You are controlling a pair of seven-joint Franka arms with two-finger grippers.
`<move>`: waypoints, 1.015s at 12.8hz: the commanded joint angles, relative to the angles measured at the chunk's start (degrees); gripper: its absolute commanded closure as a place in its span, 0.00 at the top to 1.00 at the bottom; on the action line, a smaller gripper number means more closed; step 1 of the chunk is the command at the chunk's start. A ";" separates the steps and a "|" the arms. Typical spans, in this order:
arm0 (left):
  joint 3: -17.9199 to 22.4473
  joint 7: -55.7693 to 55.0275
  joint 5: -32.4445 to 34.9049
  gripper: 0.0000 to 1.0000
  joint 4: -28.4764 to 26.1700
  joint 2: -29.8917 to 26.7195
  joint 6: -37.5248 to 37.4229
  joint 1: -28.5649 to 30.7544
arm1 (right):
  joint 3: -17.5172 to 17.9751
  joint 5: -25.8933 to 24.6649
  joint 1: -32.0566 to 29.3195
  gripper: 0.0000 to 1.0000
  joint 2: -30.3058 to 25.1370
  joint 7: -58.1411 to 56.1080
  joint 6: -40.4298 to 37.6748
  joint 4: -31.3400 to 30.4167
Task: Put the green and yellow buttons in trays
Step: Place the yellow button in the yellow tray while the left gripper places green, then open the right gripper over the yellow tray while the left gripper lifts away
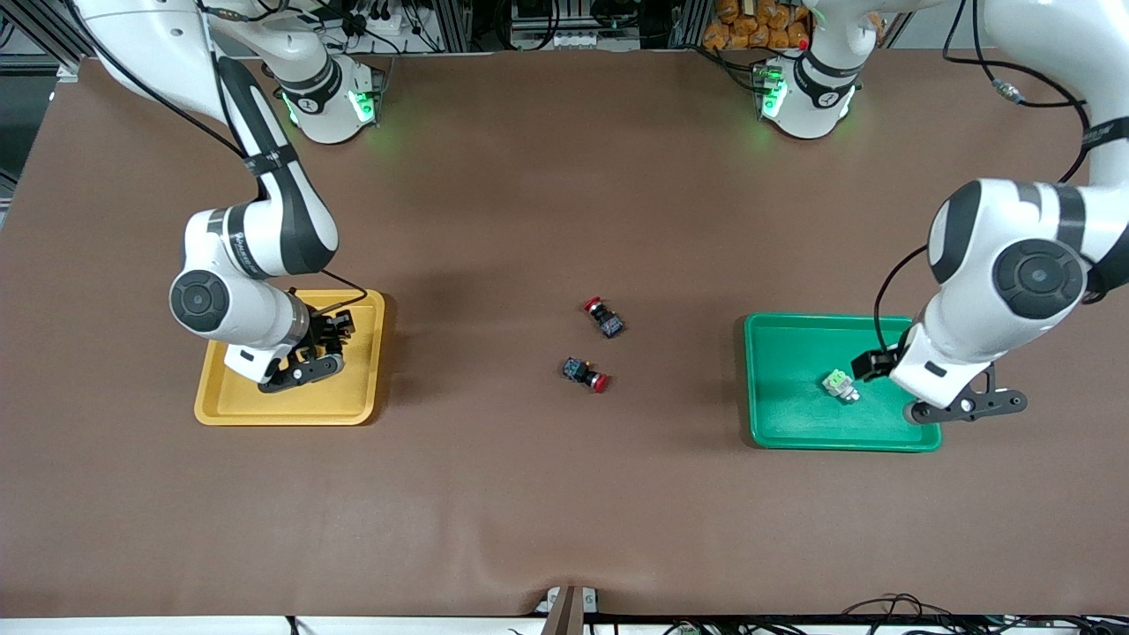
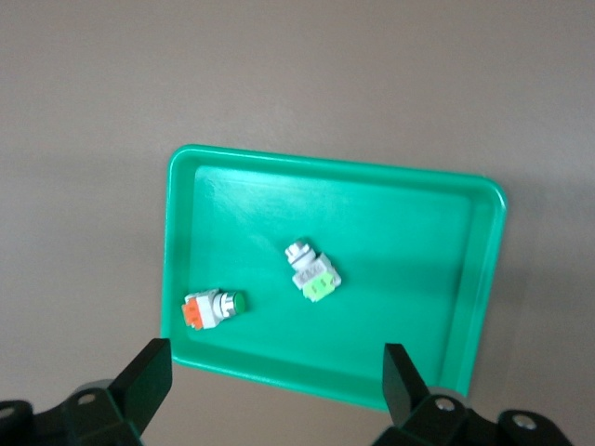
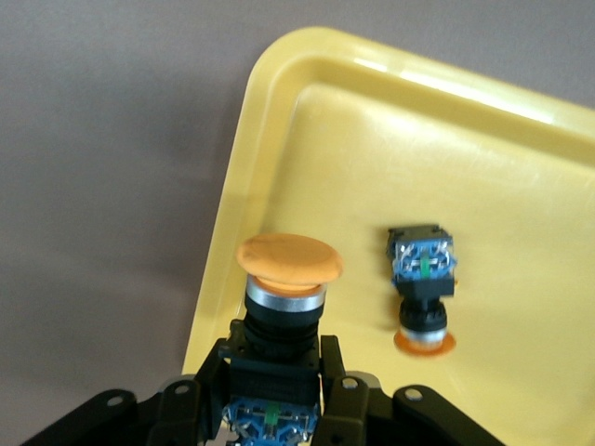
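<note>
Your yellow-capped button (image 3: pixel 284 288) is clenched by its black body in the right gripper (image 3: pixel 277 367). It is held on its side, low over the yellow tray (image 3: pixel 270 84) near one rim. Gripping the body, not the wide cap, looks deliberate: the fingers get flat sides to press on. A second yellow-capped button (image 3: pixel 423 288) already lies on its side on the tray floor, just beside the held one but apart from it. The held button sits clear of that one, so you should be able to let go without knocking it.

In the front view this tray sits in the lower middle band of the frame, toward the right arm's end of the table (image 1: pixel 529 511).

Toward the left arm's end, at the same height in the frame, is the green tray (image 2: pixel 483 279). It holds both whitish switches. The green-based button (image 2: pixel 311 272) lies near the middle and the orange-based button (image 2: pixel 212 308) near a corner, the two well apart. The left gripper (image 2: pixel 274 358) hangs above that tray, released, with nothing between its fingers; I judge its half done.

The two red-capped switches (image 1: pixel 604 317) lie at frame centre, between the trays, and are not yours to sort.
</note>
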 commanded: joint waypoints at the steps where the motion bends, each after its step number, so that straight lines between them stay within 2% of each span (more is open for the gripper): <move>1: -0.32 9.23 -2.26 1.00 1.22 -2.17 -4.92 0.51 | 0.71 -0.89 -0.87 0.00 2.87 -1.46 4.08 0.11; 5: -0.93 12.09 -4.63 1.00 10.79 -3.21 -18.28 0.07 | 0.71 -0.89 -0.87 0.00 6.39 -3.21 9.80 -0.15; 9: -0.76 11.46 -10.87 1.00 11.16 -12.16 -21.27 0.86 | 0.79 -0.80 -1.84 0.00 7.80 -5.33 12.35 -0.50; 10: -0.76 11.55 -11.57 1.00 11.16 -13.75 -22.50 1.73 | 0.71 -0.80 -1.75 0.27 7.80 -5.42 12.36 -0.59; 11: -0.76 11.47 -11.93 1.00 11.16 -14.99 -22.95 2.26 | 0.71 -0.80 -2.01 0.66 7.80 -5.59 12.53 -0.59; 12: -1.10 11.38 -11.76 1.00 11.16 -15.26 -22.96 2.27 | 0.79 -0.80 -2.28 1.00 7.80 -5.68 13.31 -0.76; 13: -1.19 12.07 -11.84 1.00 11.25 -15.35 -22.96 2.27 | 0.79 -0.80 -2.37 1.00 7.80 -5.68 13.58 -1.03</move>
